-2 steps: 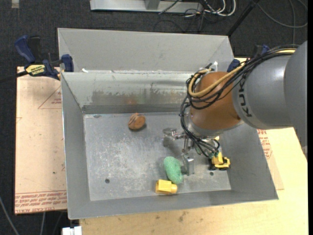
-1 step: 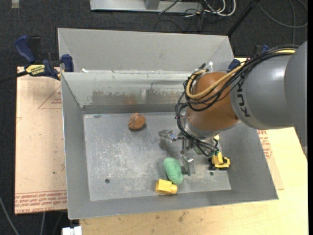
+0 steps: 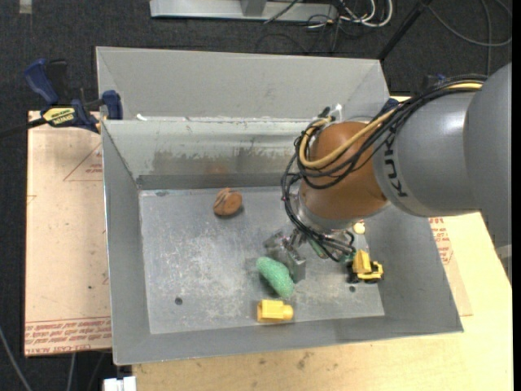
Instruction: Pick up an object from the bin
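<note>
Gripper (image 3: pixel 288 256) low beside green lump (image 3: pixel 275 277); open or closed, can't tell.
Centre over the lump before closing, clear of the yellow block (image 3: pixel 274 311).

Readable marking: one item.

1. Brand lettering (image 3: pixel 393 176). Location: the large grey rounded metal arm link (image 3: pixel 456 153), at its left end, just beside the orange dome-shaped wrist cover (image 3: pixel 342 173).
2. Execution: dark capital letters on the grey surface. The line of text is turned on its side and runs down the link's curved end.
3. Legibility: the letters "KU" read clearly. The following characters curve away round the link and cannot be read with certainty.
</note>
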`<state>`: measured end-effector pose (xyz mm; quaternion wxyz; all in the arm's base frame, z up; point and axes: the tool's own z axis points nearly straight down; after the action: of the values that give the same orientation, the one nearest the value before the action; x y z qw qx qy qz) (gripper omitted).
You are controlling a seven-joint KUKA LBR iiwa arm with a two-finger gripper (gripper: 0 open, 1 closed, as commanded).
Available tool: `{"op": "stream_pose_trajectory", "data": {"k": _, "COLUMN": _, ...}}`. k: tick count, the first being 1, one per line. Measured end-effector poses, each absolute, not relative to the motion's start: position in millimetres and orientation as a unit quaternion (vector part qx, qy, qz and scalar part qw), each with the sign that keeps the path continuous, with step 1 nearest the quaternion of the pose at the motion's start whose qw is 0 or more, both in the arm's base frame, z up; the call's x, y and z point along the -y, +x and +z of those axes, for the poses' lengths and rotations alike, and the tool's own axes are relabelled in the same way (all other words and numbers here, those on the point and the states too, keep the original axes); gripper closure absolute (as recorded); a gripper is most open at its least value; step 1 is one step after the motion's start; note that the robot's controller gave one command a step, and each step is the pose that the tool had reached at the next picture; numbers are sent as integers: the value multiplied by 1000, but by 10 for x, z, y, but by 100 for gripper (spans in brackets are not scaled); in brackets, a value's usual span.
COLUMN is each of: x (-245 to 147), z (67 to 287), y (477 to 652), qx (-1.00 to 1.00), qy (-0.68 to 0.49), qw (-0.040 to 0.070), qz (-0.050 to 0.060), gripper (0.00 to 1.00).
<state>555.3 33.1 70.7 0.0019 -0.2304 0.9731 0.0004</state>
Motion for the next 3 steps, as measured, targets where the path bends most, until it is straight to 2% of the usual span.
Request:
{"op": "stream_pose_trajectory", "data": {"k": 1, "x": -332, "z": 701, "y": 5547, "qx": -973, "qy": -230, "qw": 1, "qz": 1, "gripper": 0}}
{"op": "stream_pose_trajectory", "data": {"k": 2, "x": -332, "z": 701, "y": 5547, "qx": -973, "qy": -230, "qw": 1, "qz": 1, "gripper": 0}}
{"op": "stream_pose_trajectory", "data": {"k": 3, "x": -545, "z": 701, "y": 5570, "qx": -976, "qy": -217, "qw": 2, "qz": 0, "gripper": 0}}
